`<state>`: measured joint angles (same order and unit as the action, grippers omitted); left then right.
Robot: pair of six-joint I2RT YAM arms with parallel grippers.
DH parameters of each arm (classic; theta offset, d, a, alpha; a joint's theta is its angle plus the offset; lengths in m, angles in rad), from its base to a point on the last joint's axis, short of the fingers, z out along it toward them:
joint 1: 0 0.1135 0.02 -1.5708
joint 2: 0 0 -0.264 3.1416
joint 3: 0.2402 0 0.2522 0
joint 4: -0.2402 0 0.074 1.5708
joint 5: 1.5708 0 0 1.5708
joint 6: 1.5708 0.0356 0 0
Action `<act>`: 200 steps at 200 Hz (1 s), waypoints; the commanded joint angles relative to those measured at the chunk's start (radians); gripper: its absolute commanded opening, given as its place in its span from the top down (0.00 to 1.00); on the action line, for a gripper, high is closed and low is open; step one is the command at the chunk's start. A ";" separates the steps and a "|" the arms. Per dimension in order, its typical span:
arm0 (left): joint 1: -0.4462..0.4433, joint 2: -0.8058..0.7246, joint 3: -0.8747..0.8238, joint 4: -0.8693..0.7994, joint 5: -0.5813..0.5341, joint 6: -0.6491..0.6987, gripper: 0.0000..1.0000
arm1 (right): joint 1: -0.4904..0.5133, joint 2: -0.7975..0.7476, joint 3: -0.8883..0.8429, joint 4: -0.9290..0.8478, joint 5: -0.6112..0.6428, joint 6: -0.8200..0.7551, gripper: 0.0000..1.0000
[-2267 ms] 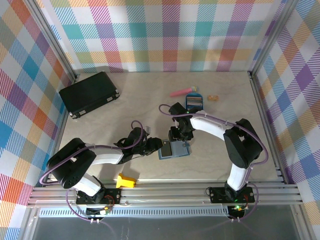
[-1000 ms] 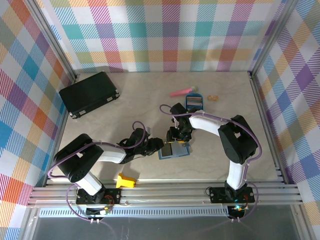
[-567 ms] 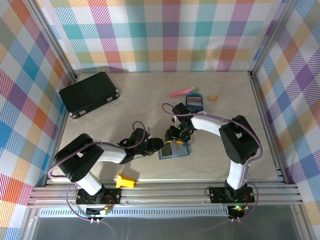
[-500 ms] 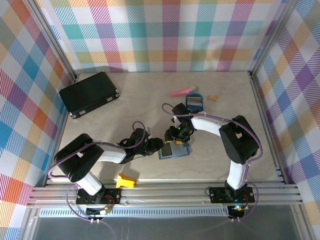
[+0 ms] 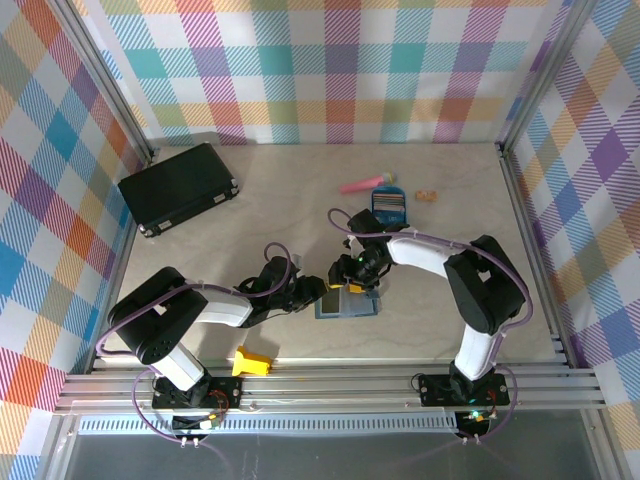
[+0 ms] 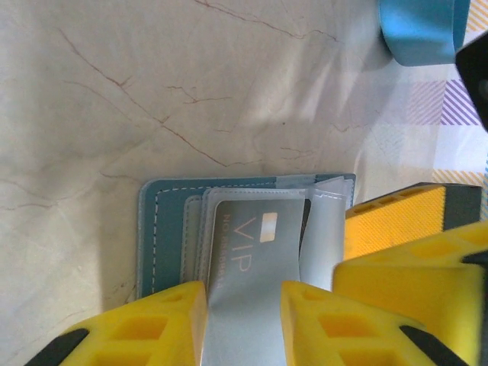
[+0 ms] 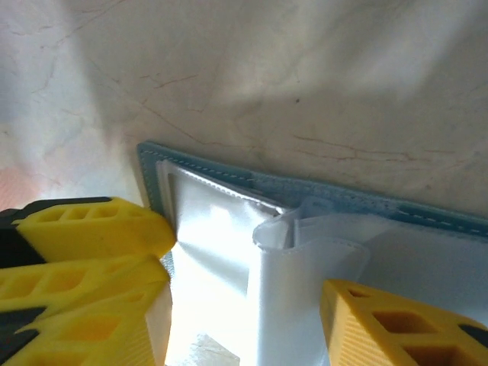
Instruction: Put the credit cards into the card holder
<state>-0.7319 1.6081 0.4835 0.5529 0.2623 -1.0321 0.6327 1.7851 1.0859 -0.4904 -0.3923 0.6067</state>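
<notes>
The teal card holder (image 5: 347,304) lies open on the table in front of the arms. In the left wrist view its blue edge (image 6: 162,229) and clear inner sleeves show. My left gripper (image 6: 244,296) (image 5: 314,294) is part open around a silver credit card (image 6: 252,244) marked VIP. The card's front end lies in among the sleeves. My right gripper (image 5: 353,276) (image 7: 244,288) comes down on the holder from the far side, open, its fingers (image 7: 381,324) standing wide over the white sleeves of the card holder (image 7: 229,179). One of its yellow fingers (image 6: 404,229) sits right beside the card.
A bright blue tray (image 5: 388,204) (image 6: 419,30) stands behind the holder, with a pink object (image 5: 365,183) and a small tan piece (image 5: 427,195) near it. A black case (image 5: 178,187) lies at the back left. A yellow block (image 5: 252,361) sits at the front edge.
The right gripper has shifted slightly to the left over the holder, and the holder has turned a little squarer. The left gripper stays at the holder's left edge by the card.
</notes>
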 commanded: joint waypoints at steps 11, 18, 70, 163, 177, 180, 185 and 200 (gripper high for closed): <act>-0.003 -0.017 -0.012 -0.039 -0.026 0.003 0.70 | 0.006 -0.045 -0.023 0.044 -0.056 0.043 0.47; -0.003 -0.017 -0.012 -0.039 -0.026 0.003 0.70 | 0.007 -0.044 -0.024 0.049 -0.061 0.046 0.47; 0.002 -0.036 -0.018 -0.054 -0.031 0.004 0.70 | 0.019 -0.029 -0.034 0.093 -0.095 0.080 0.48; 0.020 -0.089 -0.010 -0.121 -0.026 0.043 0.69 | 0.047 0.000 -0.018 0.124 -0.101 0.119 0.49; 0.022 -0.103 -0.010 -0.137 -0.032 0.047 0.69 | 0.050 0.006 -0.014 0.125 -0.098 0.122 0.49; 0.022 -0.105 -0.010 -0.141 -0.032 0.049 0.69 | 0.051 0.007 -0.013 0.125 -0.096 0.122 0.49; 0.023 -0.111 -0.011 -0.147 -0.032 0.049 0.69 | 0.052 0.008 -0.014 0.127 -0.096 0.124 0.49; 0.025 -0.125 -0.016 -0.161 -0.038 0.048 0.70 | 0.054 0.010 -0.014 0.131 -0.095 0.130 0.49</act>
<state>-0.7166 1.5265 0.4767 0.4232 0.2401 -1.0046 0.6743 1.7725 1.0584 -0.3779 -0.4637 0.7189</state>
